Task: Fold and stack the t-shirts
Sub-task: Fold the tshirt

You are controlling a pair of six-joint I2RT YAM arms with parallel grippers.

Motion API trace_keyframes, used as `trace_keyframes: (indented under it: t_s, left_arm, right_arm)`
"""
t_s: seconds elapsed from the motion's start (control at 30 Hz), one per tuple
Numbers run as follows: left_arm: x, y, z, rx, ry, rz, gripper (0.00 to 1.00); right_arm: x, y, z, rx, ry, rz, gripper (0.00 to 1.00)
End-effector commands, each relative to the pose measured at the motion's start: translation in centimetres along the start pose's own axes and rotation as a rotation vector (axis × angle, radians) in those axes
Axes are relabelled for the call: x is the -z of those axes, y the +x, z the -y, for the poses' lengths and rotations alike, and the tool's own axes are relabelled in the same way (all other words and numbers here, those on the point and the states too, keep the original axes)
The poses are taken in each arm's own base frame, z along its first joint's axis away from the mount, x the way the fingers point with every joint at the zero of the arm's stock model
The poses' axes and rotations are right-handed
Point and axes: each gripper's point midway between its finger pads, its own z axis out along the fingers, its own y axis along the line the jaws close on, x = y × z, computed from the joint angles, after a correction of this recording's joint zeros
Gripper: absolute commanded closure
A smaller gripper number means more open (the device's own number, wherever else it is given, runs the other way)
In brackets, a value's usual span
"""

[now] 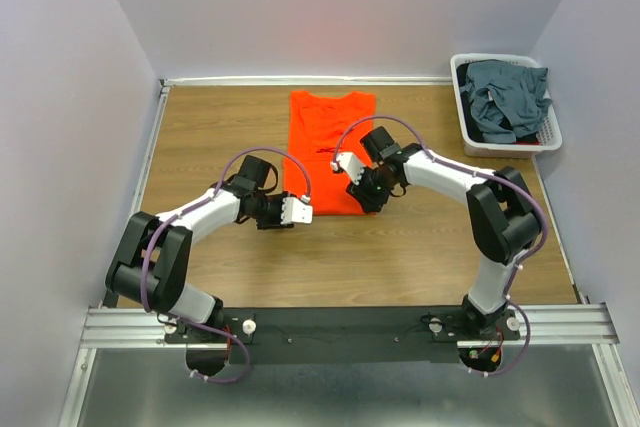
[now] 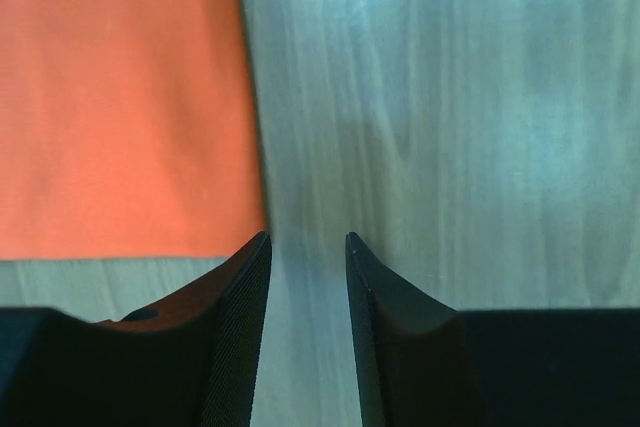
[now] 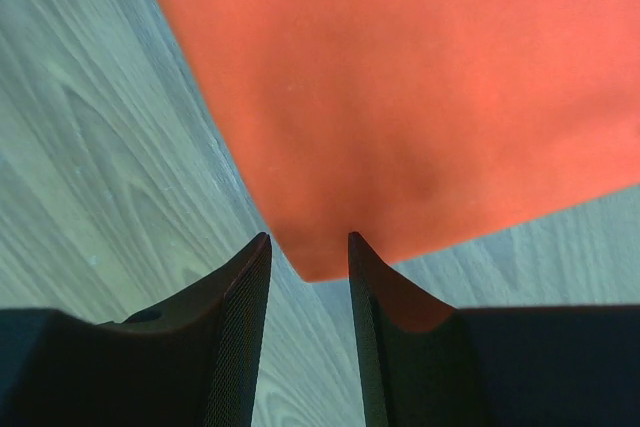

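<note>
Only the top view gives the whole layout. A bright orange-red cloth t-shirt (image 1: pixel 330 147) lies flat as a long rectangle on the light wooden table (image 1: pixel 220 137). The left gripper (image 1: pixel 299 210) is at its near left corner and the right gripper (image 1: pixel 362 197) at its near right corner. Well beyond the right gripper's outer side, a white plastic slatted basket (image 1: pixel 512 148) holds crumpled dark slate blue-grey t-shirts (image 1: pixel 508 97); neither wrist camera sees it.

The left wrist view shows the left gripper (image 2: pixel 308 237) with its black fingers (image 2: pixel 240 337) partly apart and only bare wood between them. The shirt (image 2: pixel 120 97) lies ahead of the finger on the picture's left, its corner just beside that tip.

In the right wrist view, the right gripper (image 3: pixel 310 237) also stands partly apart, gripping nothing. A corner of the shirt (image 3: pixel 400 77) points into the gap at the fingertips, with wood showing behind it.

From above, both sets of fingertips are hidden under their own wrists, and the arms cover part of the shirt's near edge. Both wrist views cut the shirt off. The number of shirts in the basket cannot be told.
</note>
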Motion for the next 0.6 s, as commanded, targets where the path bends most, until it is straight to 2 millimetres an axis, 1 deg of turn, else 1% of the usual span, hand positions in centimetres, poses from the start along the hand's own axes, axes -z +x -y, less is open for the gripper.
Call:
trace_keyframes:
  t_s: [0.0, 0.07, 0.2, 0.33, 0.37, 0.4, 0.43, 0.5, 0.53, 0.57]
  left_arm:
    - [0.4, -0.6, -2.9, -0.101, -0.114, -0.021, 0.55]
    - [0.4, -0.9, -3.2, -0.115, -0.123, -0.025, 0.55]
    - [0.1, -1.2, -3.5, -0.122, -0.123, -0.029, 0.55]
    - [-0.9, -0.3, -3.1, -0.103, -0.088, -0.057, 0.55]
    - [-1.4, 0.3, -2.8, -0.092, -0.068, -0.079, 0.55]
    - [-1.6, 0.5, -2.8, -0.089, -0.058, -0.088, 0.57]
    - [-1.9, 1.1, -2.3, -0.073, -0.028, -0.105, 0.59]
    - [-2.1, 1.5, -1.9, -0.064, -0.012, -0.117, 0.63]
    - [-2.2, 1.7, -1.7, -0.062, -0.006, -0.122, 0.67]
    - [-2.1, 1.8, -1.7, -0.067, -0.006, -0.129, 0.69]
  right_arm:
    - [-1.7, 1.9, 0.0, 0.055, 0.016, -0.052, 0.56]
    - [-1.7, 2.4, -0.1, 0.064, 0.021, -0.064, 0.56]
    - [-1.7, 3.0, -0.3, 0.074, 0.024, -0.070, 0.56]
    - [-2.3, 3.8, -0.3, 0.082, 0.024, -0.089, 0.56]
    - [-2.5, 4.0, -0.3, 0.090, 0.023, -0.095, 0.56]
    - [-2.8, 4.6, -0.3, 0.090, 0.021, -0.111, 0.56]
    - [-2.9, 4.7, -0.2, 0.094, 0.023, -0.113, 0.56]
    - [-3.2, 5.2, -0.4, 0.095, 0.018, -0.124, 0.57]
    - [-3.2, 5.4, -0.4, 0.096, 0.019, -0.128, 0.57]
    - [-3.3, 5.6, -0.5, 0.098, 0.020, -0.133, 0.59]
